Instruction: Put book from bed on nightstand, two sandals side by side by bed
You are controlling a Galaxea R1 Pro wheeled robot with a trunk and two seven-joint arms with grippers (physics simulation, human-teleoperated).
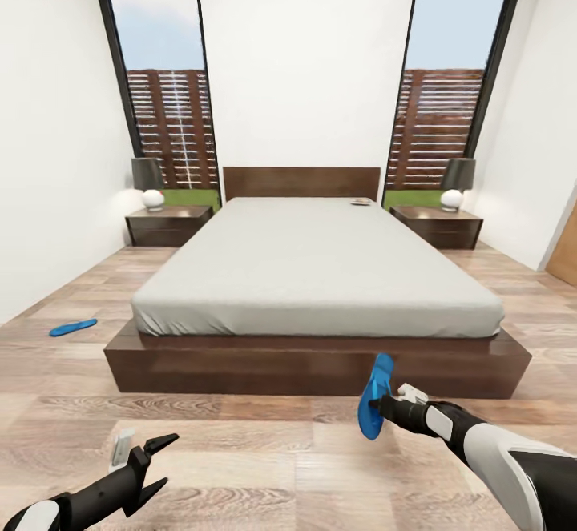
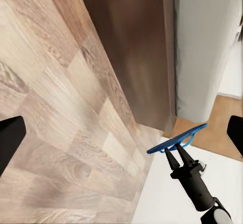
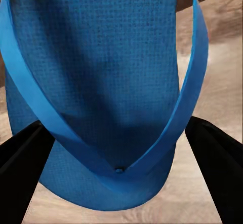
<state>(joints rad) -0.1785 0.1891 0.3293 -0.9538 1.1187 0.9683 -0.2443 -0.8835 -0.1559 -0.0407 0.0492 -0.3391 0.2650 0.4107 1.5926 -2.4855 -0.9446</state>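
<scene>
Nearest the robot, the left claw (image 1: 164, 460) hangs low over the wood-plank floor (image 1: 264, 451) with its two black fingers spread apart and nothing between them. A little further ahead, the right claw (image 1: 377, 404) is clenched on one blue sandal (image 1: 374, 396) — it holds the sandal up on edge, off the floor, just in front of the foot of the bed (image 1: 320, 355). In the right wrist view the sandal's sole (image 3: 101, 82) and thong straps sit between the dark fingers (image 3: 23, 168). The second sandal (image 1: 73, 327) lies flat on the floor off the bed's left side, well apart from the first. Far back, the book (image 1: 361, 202) rests on the grey mattress near the headboard, toward the right nightstand (image 1: 437, 227) — the left nightstand (image 1: 167, 225) stands at the opposite corner.
</scene>
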